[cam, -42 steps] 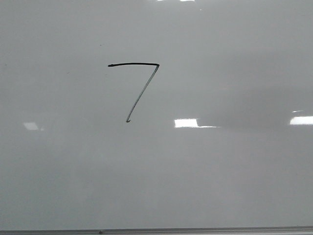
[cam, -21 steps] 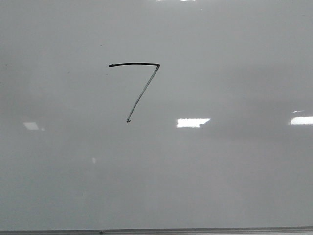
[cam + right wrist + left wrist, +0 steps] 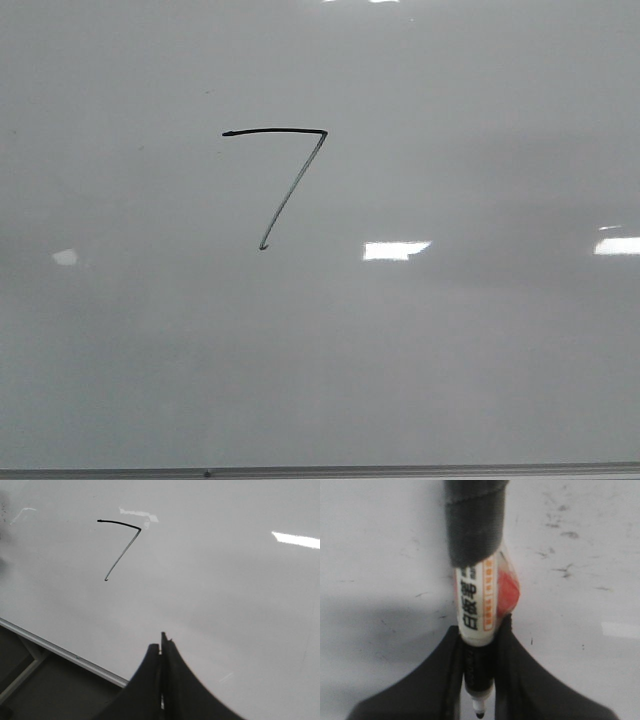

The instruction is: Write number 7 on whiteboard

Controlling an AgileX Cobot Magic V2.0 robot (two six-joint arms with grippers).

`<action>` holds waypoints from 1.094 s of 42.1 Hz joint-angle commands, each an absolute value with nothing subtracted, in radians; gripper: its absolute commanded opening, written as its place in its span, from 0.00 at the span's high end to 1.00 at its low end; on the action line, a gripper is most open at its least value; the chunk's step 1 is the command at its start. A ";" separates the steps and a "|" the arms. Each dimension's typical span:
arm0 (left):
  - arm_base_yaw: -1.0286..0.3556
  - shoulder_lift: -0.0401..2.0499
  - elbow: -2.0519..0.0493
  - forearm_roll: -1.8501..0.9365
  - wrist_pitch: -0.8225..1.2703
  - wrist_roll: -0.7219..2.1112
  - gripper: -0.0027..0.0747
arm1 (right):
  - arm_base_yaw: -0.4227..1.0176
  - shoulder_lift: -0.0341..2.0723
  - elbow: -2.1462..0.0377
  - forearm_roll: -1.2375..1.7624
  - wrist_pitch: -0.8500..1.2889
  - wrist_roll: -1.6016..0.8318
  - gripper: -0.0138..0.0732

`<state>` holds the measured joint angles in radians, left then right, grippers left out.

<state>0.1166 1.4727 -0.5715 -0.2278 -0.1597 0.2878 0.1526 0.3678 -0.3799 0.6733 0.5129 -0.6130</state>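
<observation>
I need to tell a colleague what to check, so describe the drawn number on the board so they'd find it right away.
Start with the whiteboard, pale, glossy, filling the front view. Left of centre in its upper half is the number 7, the only black marker figure there. Unlike the bright white glare patches lower down, it is thin and dark: bold top bar, fainter slanted downstroke.

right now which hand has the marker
The left hand: its fingers are shut on the marker. The right hand is shut with nothing between its fingers.
</observation>
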 commanded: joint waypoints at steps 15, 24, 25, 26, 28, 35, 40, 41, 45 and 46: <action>0.120 1.456 -0.605 -0.236 -0.229 0.278 0.69 | 0.146 0.373 -0.404 0.701 0.462 -0.616 0.92; 0.120 1.456 -0.605 -0.234 -0.234 0.278 0.49 | 0.146 0.373 -0.404 0.701 0.462 -0.616 0.92; 0.120 1.456 -0.605 -0.234 -0.234 0.278 0.47 | 0.146 0.373 -0.404 0.701 0.462 -0.616 0.92; 0.120 1.456 -0.605 -0.234 -0.234 0.278 0.44 | 0.146 0.373 -0.404 0.701 0.462 -0.616 0.92; 0.120 1.452 -0.605 -0.234 -0.234 0.278 0.38 | 0.146 0.373 -0.404 0.701 0.462 -0.616 0.92; 0.120 1.367 -0.605 -0.234 -0.182 0.278 0.30 | 0.146 0.373 -0.404 0.701 0.461 -0.616 0.92; 0.120 1.229 -0.605 -0.234 -0.078 0.278 0.30 | 0.146 0.373 -0.404 0.701 0.461 -0.616 0.92; 0.120 1.188 -0.605 -0.234 -0.047 0.278 0.30 | 0.146 0.373 -0.404 0.701 0.461 -0.616 0.92; 0.120 1.050 -0.605 -0.234 0.056 0.278 0.30 | 0.146 0.373 -0.404 0.701 0.461 -0.616 0.92; 0.120 1.019 -0.605 -0.234 0.073 0.278 0.30 | 0.146 0.373 -0.404 0.701 0.462 -0.616 0.92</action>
<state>0.1176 1.1493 -0.5774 -0.2278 0.0434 0.2878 0.1526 0.3678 -0.3799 0.6733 0.5129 -0.6130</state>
